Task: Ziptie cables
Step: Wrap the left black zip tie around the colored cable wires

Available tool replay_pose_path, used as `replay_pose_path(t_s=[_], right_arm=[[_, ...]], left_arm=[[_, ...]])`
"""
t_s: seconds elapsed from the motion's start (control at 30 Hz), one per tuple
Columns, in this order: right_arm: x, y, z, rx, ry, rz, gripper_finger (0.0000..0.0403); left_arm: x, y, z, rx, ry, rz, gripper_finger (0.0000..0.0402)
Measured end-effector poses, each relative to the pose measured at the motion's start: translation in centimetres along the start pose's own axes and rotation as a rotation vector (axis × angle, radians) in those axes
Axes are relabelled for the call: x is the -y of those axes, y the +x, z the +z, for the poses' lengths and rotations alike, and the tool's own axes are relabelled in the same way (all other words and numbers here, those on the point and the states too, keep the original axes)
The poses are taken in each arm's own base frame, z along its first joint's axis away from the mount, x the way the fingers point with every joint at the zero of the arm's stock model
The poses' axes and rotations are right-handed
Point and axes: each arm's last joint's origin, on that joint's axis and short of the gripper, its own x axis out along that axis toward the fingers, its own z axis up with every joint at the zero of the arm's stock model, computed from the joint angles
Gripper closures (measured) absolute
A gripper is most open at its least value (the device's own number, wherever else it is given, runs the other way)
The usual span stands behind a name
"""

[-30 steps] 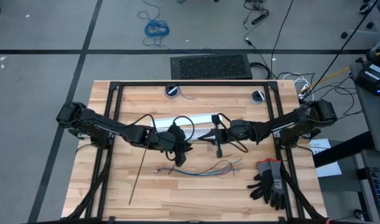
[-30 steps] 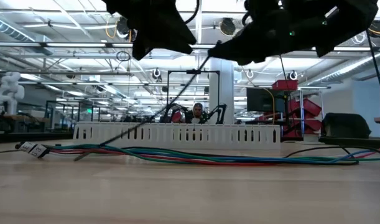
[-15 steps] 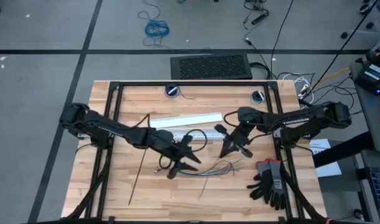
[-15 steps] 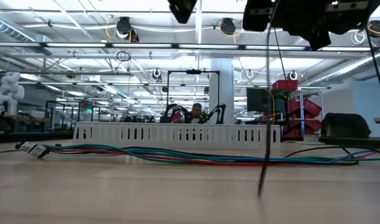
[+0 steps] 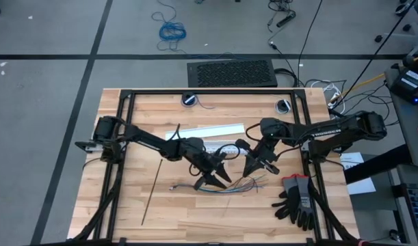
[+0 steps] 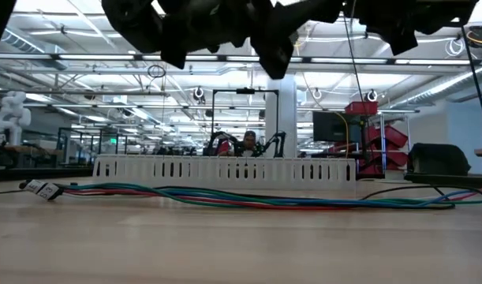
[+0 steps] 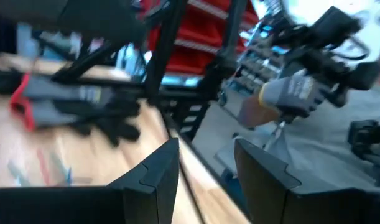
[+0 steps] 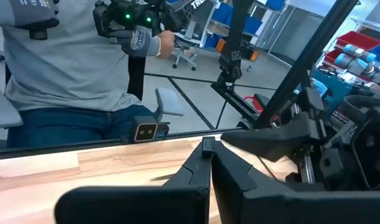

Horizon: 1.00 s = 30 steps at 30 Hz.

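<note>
The cables [image 5: 226,184] are seen lying flat on the table [image 5: 126,205], directly below the left gripper [image 5: 219,179] and just beside the tip of the right gripper [image 5: 250,171]. In the low view the same bundle [image 6: 225,197] is stretched in front of the white slotted strip [image 6: 225,169], while both grippers are cut off by the upper edge, so only dark shapes can be made out there.

One ziptie [image 5: 151,193] is visible as a thin black line well to the outer side of the left gripper. A second ziptie is hard to make out: a thin dark line is seen hanging near the right arm in the low view, but what it is cannot be told.

The left gripper's fingers [image 7: 158,174] are spread partway apart with nothing between them. The right gripper's fingers [image 8: 199,171] are pressed together, and whether a strip is pinched there cannot be told.

Compared with half a second ago, the left gripper has been moved nearer the right one and over the wires, and the thin strip then lying below the cables is now only faintly visible.

A pair of gloves [image 5: 297,198] lies beyond the right gripper.
</note>
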Motion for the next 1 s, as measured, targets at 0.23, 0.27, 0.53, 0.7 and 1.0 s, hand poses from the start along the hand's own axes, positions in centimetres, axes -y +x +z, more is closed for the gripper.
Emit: replay_pose_path(t_s=[0.23, 0.27, 0.53, 0.7, 1.0], right_arm=[[0.1, 0.0, 0.1, 0.001, -0.025, -0.009, 0.0403], [0.1, 0.0, 0.1, 0.002, -0.028, -0.011, 0.0403], [0.2, 0.0, 0.3, 0.016, -0.051, -0.019, 0.0403], [0.3, 0.0, 0.3, 0.019, -0.061, -0.022, 0.0403], [0.2, 0.0, 0.2, -0.007, -0.044, -0.036, 0.0403]], left_arm=[[-1.5, -0.7, 0.2, 0.048, 0.028, 0.048, 0.0249], [-1.6, -0.8, 0.3, 0.057, 0.032, 0.061, 0.0249], [-2.9, -0.6, 0.5, 0.087, -0.019, 0.086, 0.0249], [-3.6, 0.9, 0.0, 0.059, -0.07, 0.012, 0.0249], [-3.1, 1.2, 0.5, 0.031, -0.062, -0.097, 0.0249]])
